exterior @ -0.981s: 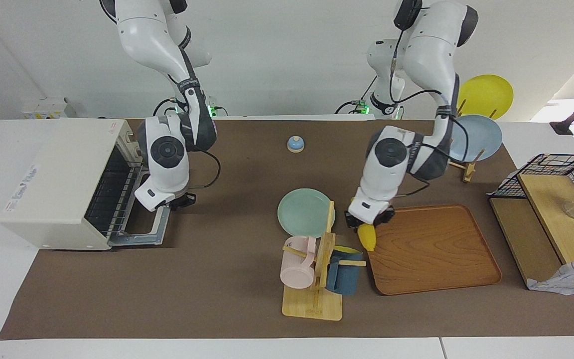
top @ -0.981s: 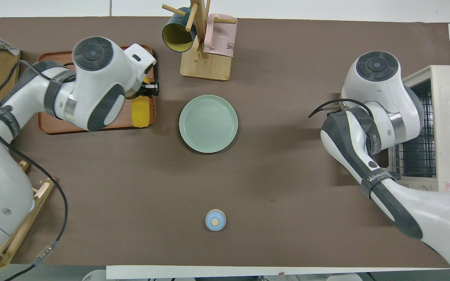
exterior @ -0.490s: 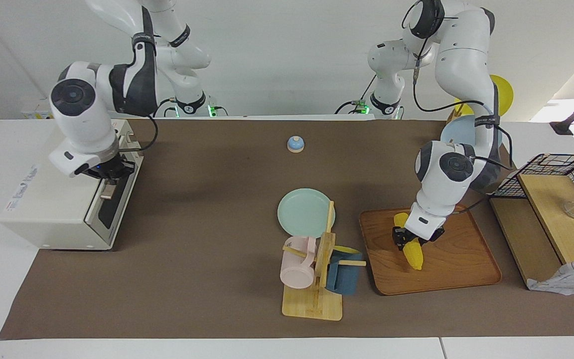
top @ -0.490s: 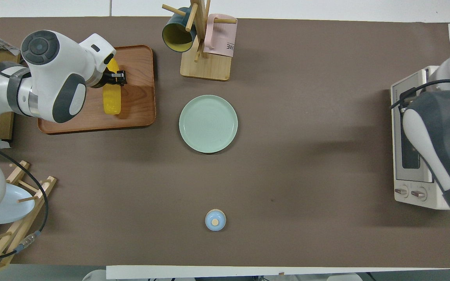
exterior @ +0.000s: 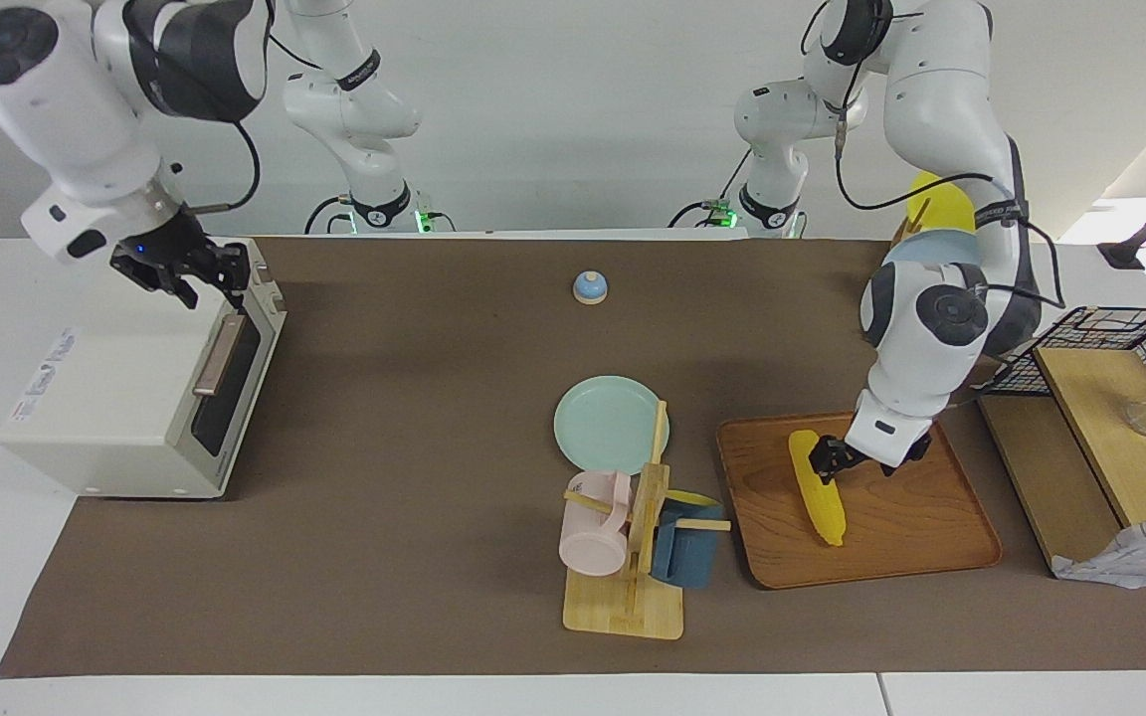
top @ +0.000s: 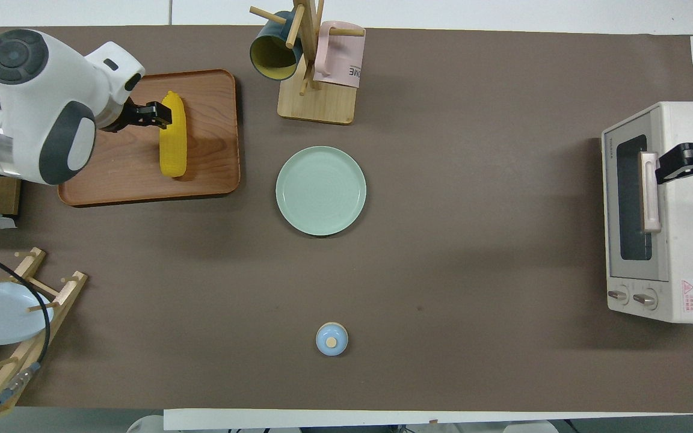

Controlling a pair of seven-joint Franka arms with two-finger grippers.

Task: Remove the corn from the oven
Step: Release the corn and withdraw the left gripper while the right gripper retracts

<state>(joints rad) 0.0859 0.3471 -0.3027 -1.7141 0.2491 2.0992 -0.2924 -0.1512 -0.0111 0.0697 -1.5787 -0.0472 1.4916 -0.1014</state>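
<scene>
The corn (exterior: 816, 486) lies flat on the brown wooden tray (exterior: 931, 542); it also shows in the overhead view (top: 173, 143). My left gripper (exterior: 857, 459) is open and empty, low over the tray beside the cob, seen from above too (top: 149, 114). The cream-white oven (exterior: 115, 378) stands at the right arm's end of the table with its dark glass door shut and tan handle showing (top: 647, 191). My right gripper (exterior: 190, 270) is open and empty, raised over the oven's top edge above the handle (top: 692, 159).
A pale green plate (exterior: 611, 422) lies mid-table beside the tray. A wooden mug tree (exterior: 645, 527) with a pink and a blue mug stands next to it. A small blue bell (exterior: 590, 287) is nearer the robots. A plate rack (top: 9, 313) and a wire basket (exterior: 1100, 348) are at the left arm's end.
The left gripper let go of the corn, which now lies on the tray, and drew aside. The right gripper rose off the shut oven door's handle.
</scene>
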